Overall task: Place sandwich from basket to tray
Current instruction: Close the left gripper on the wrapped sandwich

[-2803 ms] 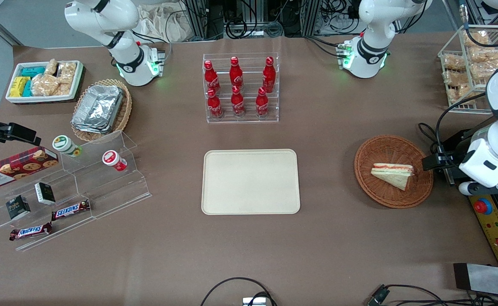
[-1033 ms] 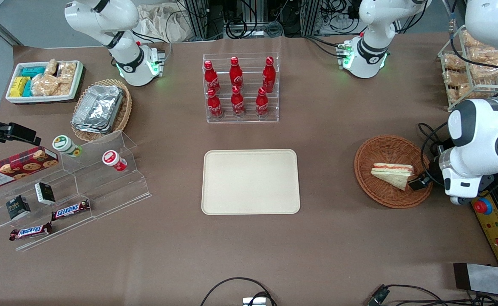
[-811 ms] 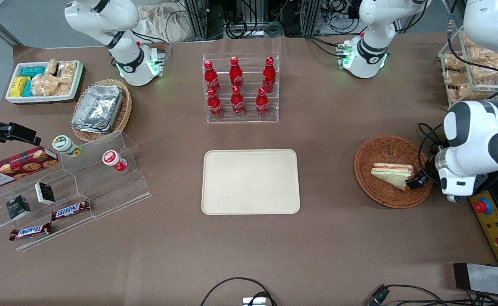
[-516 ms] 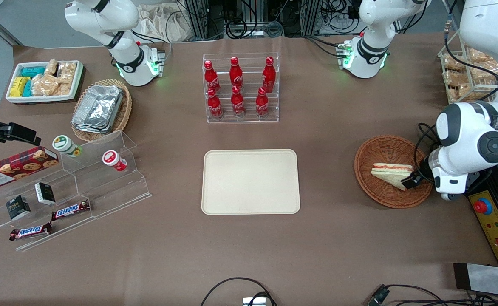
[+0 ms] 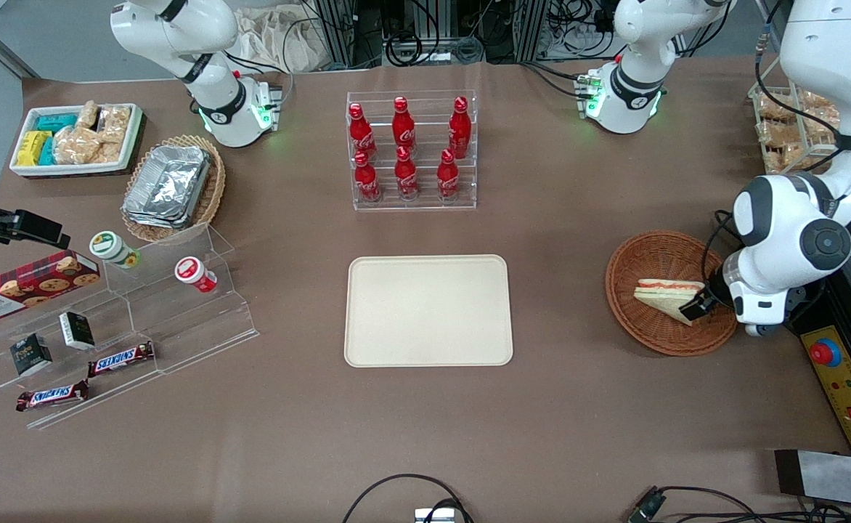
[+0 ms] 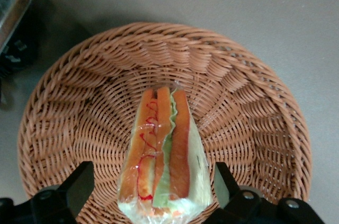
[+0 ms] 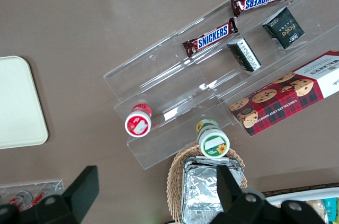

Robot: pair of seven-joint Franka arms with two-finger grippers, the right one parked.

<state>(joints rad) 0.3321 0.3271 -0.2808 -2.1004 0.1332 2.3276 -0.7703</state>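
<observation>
The sandwich [image 5: 666,295], a wrapped white-bread wedge with red-orange and green filling, lies in the round reddish-brown wicker basket [image 5: 640,256] toward the working arm's end of the table. My gripper [image 5: 695,307] is low over the basket at the sandwich's wide end. In the left wrist view the gripper [image 6: 153,195] is open, its black fingers [image 6: 79,181] standing on either side of the sandwich [image 6: 164,150] with a gap on each side, above the basket's weave [image 6: 254,107]. The cream tray [image 5: 428,310] lies flat at the table's middle with nothing on it.
A yellow control box with a red button [image 5: 825,354] sits beside the basket. A clear rack of red bottles [image 5: 411,152] stands farther from the front camera than the tray. A wire rack of snack bags [image 5: 788,131] stands at the working arm's end of the table.
The arm has swung in toward the basket and the gripper has slid along to the sandwich's wide end. The sandwich has not moved.
</observation>
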